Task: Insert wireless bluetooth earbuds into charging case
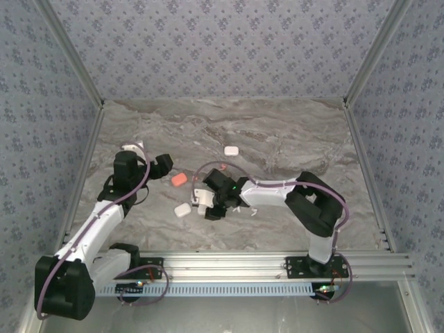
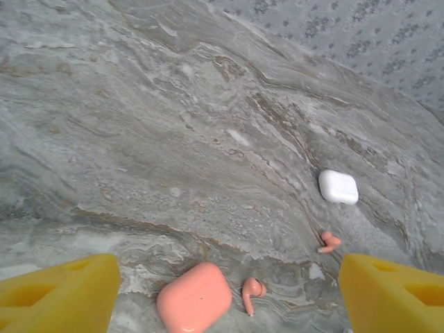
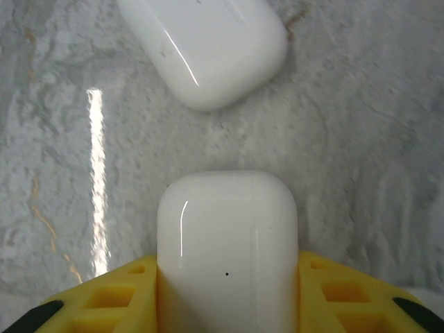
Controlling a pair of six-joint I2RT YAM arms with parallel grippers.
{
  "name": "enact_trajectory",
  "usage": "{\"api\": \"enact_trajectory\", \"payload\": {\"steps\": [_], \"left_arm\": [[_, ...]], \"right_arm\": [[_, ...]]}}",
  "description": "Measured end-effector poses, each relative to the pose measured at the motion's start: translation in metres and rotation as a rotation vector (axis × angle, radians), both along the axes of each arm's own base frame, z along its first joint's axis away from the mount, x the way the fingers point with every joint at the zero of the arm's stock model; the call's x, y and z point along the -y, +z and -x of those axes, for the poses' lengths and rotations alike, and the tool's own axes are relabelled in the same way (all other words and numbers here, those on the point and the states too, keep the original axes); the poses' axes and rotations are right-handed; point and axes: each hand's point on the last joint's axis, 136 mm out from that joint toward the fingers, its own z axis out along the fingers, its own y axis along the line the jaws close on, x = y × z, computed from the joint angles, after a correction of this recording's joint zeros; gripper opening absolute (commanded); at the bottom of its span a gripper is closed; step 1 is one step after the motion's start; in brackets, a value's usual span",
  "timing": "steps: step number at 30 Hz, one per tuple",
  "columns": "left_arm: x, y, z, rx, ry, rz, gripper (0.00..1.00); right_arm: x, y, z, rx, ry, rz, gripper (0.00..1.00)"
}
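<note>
Two tiny orange-red stemmed earbuds (image 2: pixel 253 293) lie loose on the grey marbled tabletop (image 2: pixel 173 125). One sits just beside a closed salmon-orange pebble-shaped case (image 2: pixel 194 305), and the second earbud (image 2: pixel 330 241) is farther off, near a small white rounded case (image 2: pixel 338 186). Both lie ahead of the left gripper (image 1: pixel 163 165), within the span of its yellow fingers (image 2: pixel 62 295), which stand wide apart and touch nothing.

The right gripper (image 1: pixel 205 203) has its yellow pads (image 3: pixel 333 291) against both flanks of a glossy white rounded charging case (image 3: pixel 227 236), clamped on it. A second glossy white case (image 3: pixel 208 41) rests near, just beyond it. No earbud touches this gripper.

The step in hand appears to be securing the case. It would go best with the pads square on the flanks, the squeeze firm but gentle on the slick shell, and the lid end free. Which end carries the lid cannot be told here. Any lift should go straight up, so the neighbouring case is not nudged.
</note>
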Motion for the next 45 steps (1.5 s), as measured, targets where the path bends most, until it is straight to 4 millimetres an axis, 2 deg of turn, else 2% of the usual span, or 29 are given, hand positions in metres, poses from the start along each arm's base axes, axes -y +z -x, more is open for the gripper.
{"api": "enact_trajectory", "payload": {"steps": [2, 4, 7, 10, 13, 15, 17, 19, 24, 28, 35, 37, 41, 45], "left_arm": [[0.007, -0.001, 0.001, -0.007, -0.034, 0.017, 0.79], [0.016, 0.001, 0.001, -0.011, -0.085, 0.043, 0.78], [0.039, 0.012, 0.002, 0.0, -0.189, 0.088, 0.78], [0.075, 0.037, 0.005, 0.037, -0.347, 0.145, 0.78], [0.116, 0.065, 0.014, 0.074, -0.521, 0.201, 0.78], [0.144, 0.083, 0.024, 0.098, -0.64, 0.233, 0.77], [0.169, 0.098, 0.034, 0.114, -0.748, 0.258, 0.77], [0.194, 0.113, 0.046, 0.131, -0.85, 0.28, 0.76], [0.228, 0.128, 0.064, 0.138, -1.0, 0.31, 0.71], [0.241, 0.123, 0.071, 0.114, -1.057, 0.319, 0.7], [0.251, 0.113, 0.079, 0.073, -1.099, 0.327, 0.69], [0.253, 0.112, 0.08, 0.068, -1.113, 0.329, 0.65], [0.257, 0.113, 0.086, 0.072, -1.146, 0.329, 0.49], [0.259, 0.109, 0.083, 0.061, -1.141, 0.323, 0.33]], "right_arm": [[0.009, 0.013, -0.005, 0.022, -0.024, -0.018, 0.34], [0.019, 0.034, -0.012, 0.059, -0.053, -0.056, 0.34], [0.036, 0.08, -0.026, 0.143, -0.11, -0.143, 0.34], [0.058, 0.132, -0.041, 0.259, -0.169, -0.242, 0.34], [0.079, 0.175, -0.047, 0.374, -0.202, -0.308, 0.34], [0.088, 0.199, -0.047, 0.442, -0.21, -0.34, 0.34], [0.096, 0.214, -0.048, 0.493, -0.215, -0.354, 0.34], [0.101, 0.222, -0.048, 0.526, -0.217, -0.356, 0.34], [0.108, 0.225, -0.048, 0.552, -0.22, -0.338, 0.34], [0.112, 0.23, -0.047, 0.569, -0.228, -0.339, 0.34], [0.116, 0.24, -0.049, 0.598, -0.248, -0.347, 0.35], [0.117, 0.242, -0.05, 0.605, -0.253, -0.351, 0.35], [0.118, 0.243, -0.051, 0.612, -0.259, -0.355, 0.36], [0.118, 0.245, -0.05, 0.615, -0.259, -0.359, 0.38]]}}
